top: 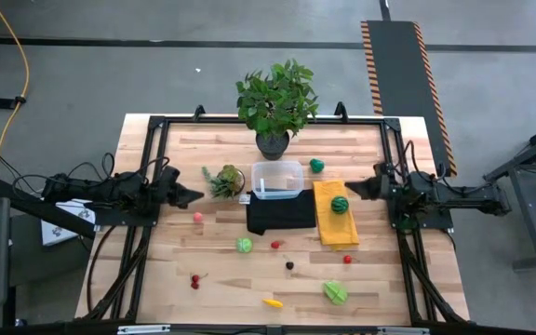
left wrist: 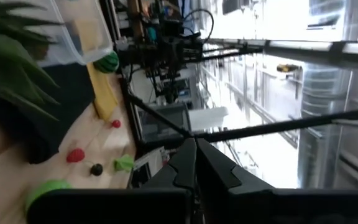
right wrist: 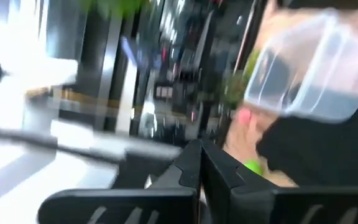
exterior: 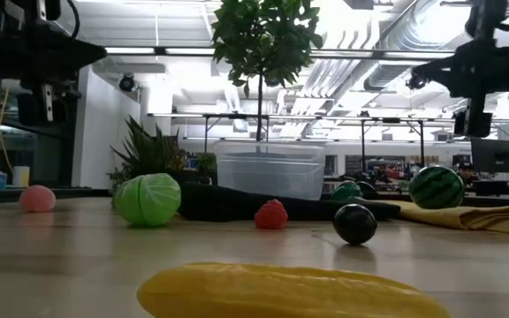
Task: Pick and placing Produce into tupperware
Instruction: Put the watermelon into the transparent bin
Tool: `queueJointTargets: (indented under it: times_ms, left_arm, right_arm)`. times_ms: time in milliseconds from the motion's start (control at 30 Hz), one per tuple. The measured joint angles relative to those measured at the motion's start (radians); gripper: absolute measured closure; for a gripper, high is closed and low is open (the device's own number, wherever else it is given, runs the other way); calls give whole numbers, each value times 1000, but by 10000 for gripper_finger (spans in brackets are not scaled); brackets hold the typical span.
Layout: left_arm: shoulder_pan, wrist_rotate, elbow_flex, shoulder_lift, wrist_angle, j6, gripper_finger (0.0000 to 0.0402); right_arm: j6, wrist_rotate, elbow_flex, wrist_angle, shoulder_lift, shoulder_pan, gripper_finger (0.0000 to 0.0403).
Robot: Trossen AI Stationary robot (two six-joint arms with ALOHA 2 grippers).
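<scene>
Wooden butcher-block table (top: 175,270) carries everything, with a big leafy potted plant (top: 275,100) at its far edge. Next in size, a black folded cloth (top: 280,212) and a yellow cloth (top: 333,223) lie side by side; the clear, faintly bluish plastic tupperware box (top: 277,180) stands touching the black cloth's far edge, apparently empty. A small spiky green plant (top: 224,180) sits just beside the box.

Both dark arms hover at the table's sides, the left gripper (top: 192,195) and right gripper (top: 354,189) each with fingers pressed together, holding nothing.

Produce is scattered: a dark green striped ball (top: 340,205) on the yellow cloth, another green ball (top: 316,166) near the box, leafy light green pieces (top: 335,292), a yellow piece (top: 273,302), red berries (top: 194,280).

Risk, as I judge it: the round pieces could roll off when nudged, and the light box could skid if a gripper clips its rim.
</scene>
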Motion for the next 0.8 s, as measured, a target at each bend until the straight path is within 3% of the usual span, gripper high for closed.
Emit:
queueJointTargets:
  times_ms: [100, 167, 300, 533, 800]
  left_arm:
    - [0, -39, 0, 0, -1, 0, 401]
    - [0, -62, 0, 0, -4, 0, 401]
    - [0, -103, 0, 0, -9, 11, 401]
    - [0, -108, 0, 0, -8, 85, 401]
    - [0, -107, 0, 0, -7, 87, 401]
  right_arm:
    - [98, 147, 0, 49, 0, 0, 402]
    - [1, 165, 7, 112, 0, 0, 402]
    - [-202, 147, 117, 75, 24, 0, 402]
    - [-490, 115, 459, -310, 217, 0, 388]
    - [-629, 119, 828, -705, 535, 0, 279]
